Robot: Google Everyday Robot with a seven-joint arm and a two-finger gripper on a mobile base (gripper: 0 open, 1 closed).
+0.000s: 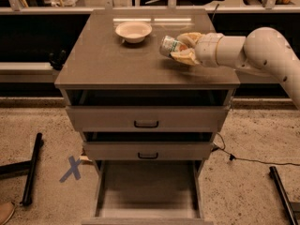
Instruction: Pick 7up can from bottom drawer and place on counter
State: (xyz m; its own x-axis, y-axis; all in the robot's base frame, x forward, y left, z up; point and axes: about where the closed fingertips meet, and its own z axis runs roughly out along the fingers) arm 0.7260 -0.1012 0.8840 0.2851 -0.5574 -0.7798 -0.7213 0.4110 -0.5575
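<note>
The 7up can (169,46), silver and green, is tilted on its side just above the right part of the counter (108,62). My gripper (184,47) reaches in from the right and is opening to let go of the can, its tan fingers (187,56) above and below it. The bottom drawer (147,189) stands pulled open at the cabinet's foot, with a plain grey floor and nothing in it.
A white bowl (133,31) sits on the counter to the left of the can. The two upper drawers (146,119) with black handles are partly open. A blue X mark (71,168) and black bars (32,168) lie on the floor to the left; a cable runs at right.
</note>
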